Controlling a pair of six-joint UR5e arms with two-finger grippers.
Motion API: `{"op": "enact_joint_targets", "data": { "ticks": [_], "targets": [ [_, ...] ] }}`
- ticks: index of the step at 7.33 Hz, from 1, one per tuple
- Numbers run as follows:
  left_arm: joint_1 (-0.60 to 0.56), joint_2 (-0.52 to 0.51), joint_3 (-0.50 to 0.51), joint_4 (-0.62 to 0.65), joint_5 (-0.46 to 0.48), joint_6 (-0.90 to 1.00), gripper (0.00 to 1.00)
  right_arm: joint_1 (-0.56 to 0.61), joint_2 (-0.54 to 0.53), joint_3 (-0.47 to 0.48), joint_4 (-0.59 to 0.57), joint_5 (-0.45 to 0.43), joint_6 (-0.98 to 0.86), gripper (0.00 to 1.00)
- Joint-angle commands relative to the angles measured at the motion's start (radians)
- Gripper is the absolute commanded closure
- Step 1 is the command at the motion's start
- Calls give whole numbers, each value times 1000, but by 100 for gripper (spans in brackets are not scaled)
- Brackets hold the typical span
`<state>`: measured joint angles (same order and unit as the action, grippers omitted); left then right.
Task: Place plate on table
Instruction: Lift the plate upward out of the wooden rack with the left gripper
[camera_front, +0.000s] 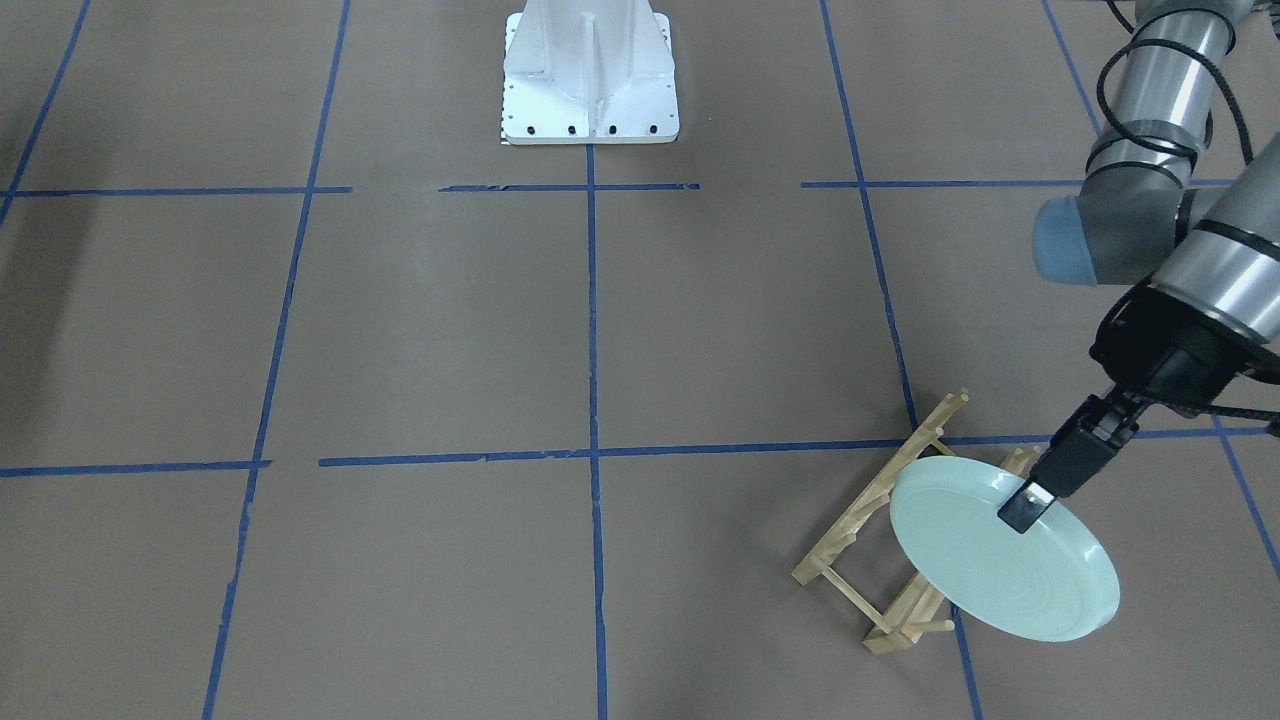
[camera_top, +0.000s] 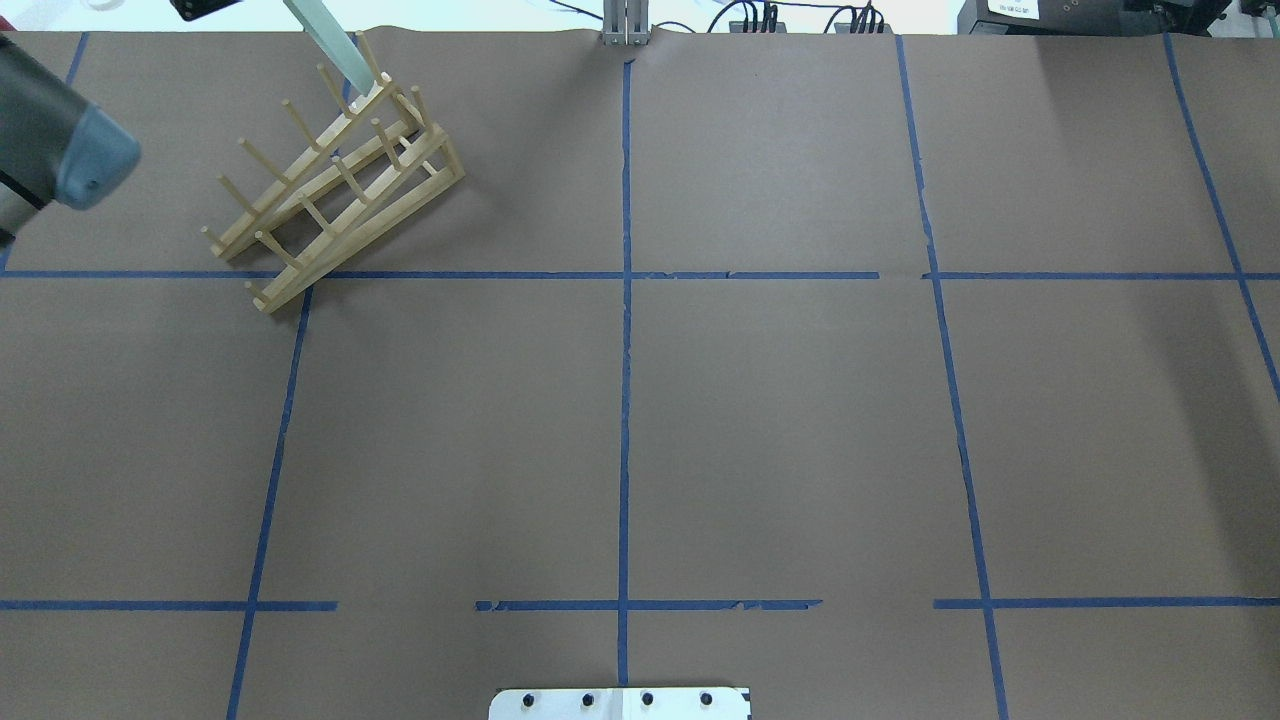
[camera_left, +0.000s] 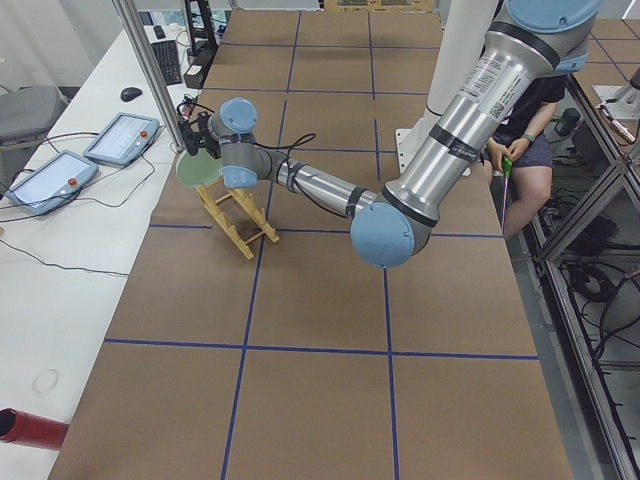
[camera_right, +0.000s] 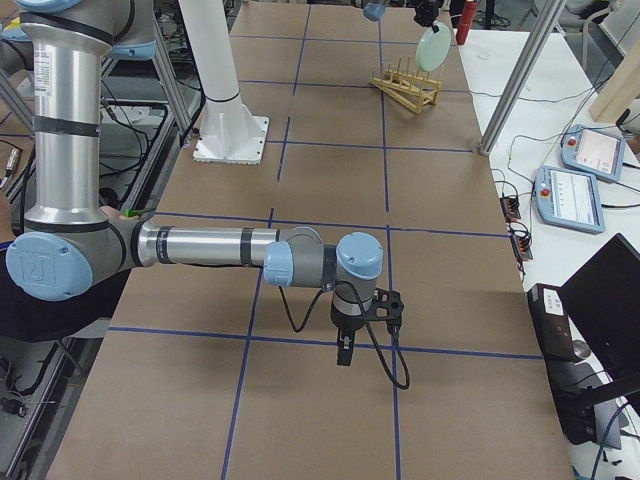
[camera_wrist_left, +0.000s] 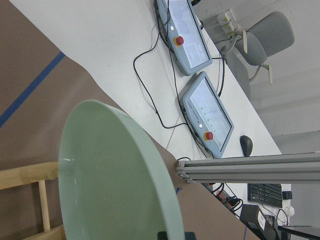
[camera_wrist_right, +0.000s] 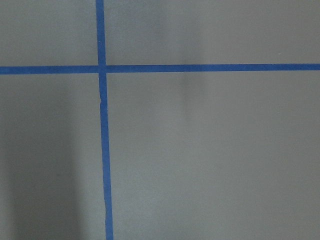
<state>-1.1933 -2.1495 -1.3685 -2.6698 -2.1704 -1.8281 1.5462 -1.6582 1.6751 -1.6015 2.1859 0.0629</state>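
The plate (camera_front: 1000, 565), rim-clamped in the left gripper (camera_front: 1022, 515), hung tilted over the rack (camera_front: 868, 545); it probably wanted levelling before lowering to the table (camera_front: 700, 560) at nine o'clock; the right gripper (camera_right: 344, 352) hung open and empty over the table.

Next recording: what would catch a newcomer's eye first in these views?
The pale mint-green plate stands out, tilted on edge over one end of the wooden peg rack. The left gripper is clamped on its rim, near the far left corner of the table as the robot sees it. Next comes the right gripper, hanging low over the table by itself, well away from the rack.
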Motion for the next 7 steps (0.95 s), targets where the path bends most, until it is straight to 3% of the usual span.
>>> {"op": "enact_joint_targets", "data": {
  "ticks": [1,3,5,6,7],
  "targets": [
    [-80,-39,-102,132,-162,13,100,0,0,0,0,0,0,0],
    [-78,-67,-319,476,-158,233,100,0,0,0,0,0,0,0],
    [-16,-118,-453,780,-116,480,100,0,0,0,0,0,0,0],
    [91,-171,-505,983,31,609,100,0,0,0,0,0,2,0],
    [256,-256,-523,1241,263,742,100,0,0,0,0,0,2,0]
  ]
}}
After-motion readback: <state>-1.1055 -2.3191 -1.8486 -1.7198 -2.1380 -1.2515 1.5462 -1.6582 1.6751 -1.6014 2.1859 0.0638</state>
